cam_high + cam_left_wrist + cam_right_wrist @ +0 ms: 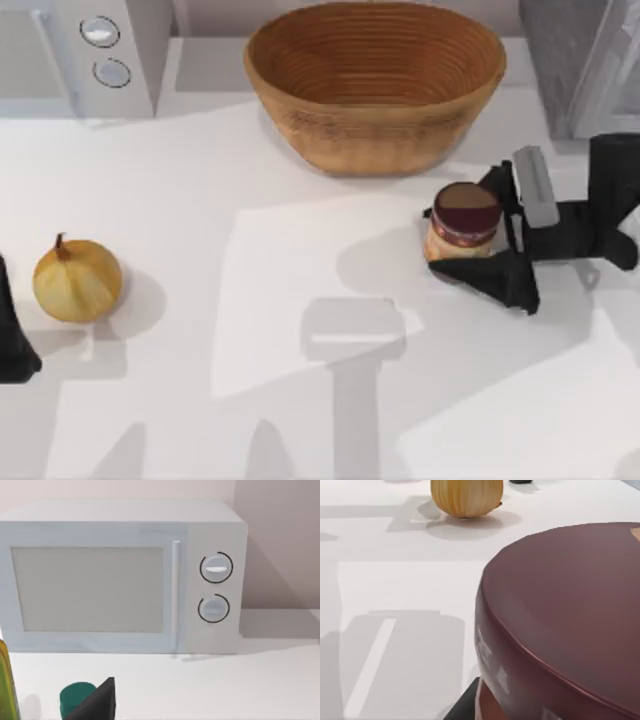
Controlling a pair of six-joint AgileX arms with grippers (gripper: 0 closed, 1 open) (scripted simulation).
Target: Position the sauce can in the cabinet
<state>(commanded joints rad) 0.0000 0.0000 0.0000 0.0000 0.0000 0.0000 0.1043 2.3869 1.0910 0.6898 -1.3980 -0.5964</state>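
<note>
Pinching sauce can (464, 221) upright on table (250, 300), right end effector (478, 232); left arm parked at left edge.

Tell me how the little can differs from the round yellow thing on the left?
The sauce can is a flat-topped cylinder with a dark maroon lid; the onion is a round golden bulb with a stem. The sauce can sits between the right gripper's fingers on the table's right side; the onion lies free on the left, near the parked left gripper. Both rest on the white table.
</note>
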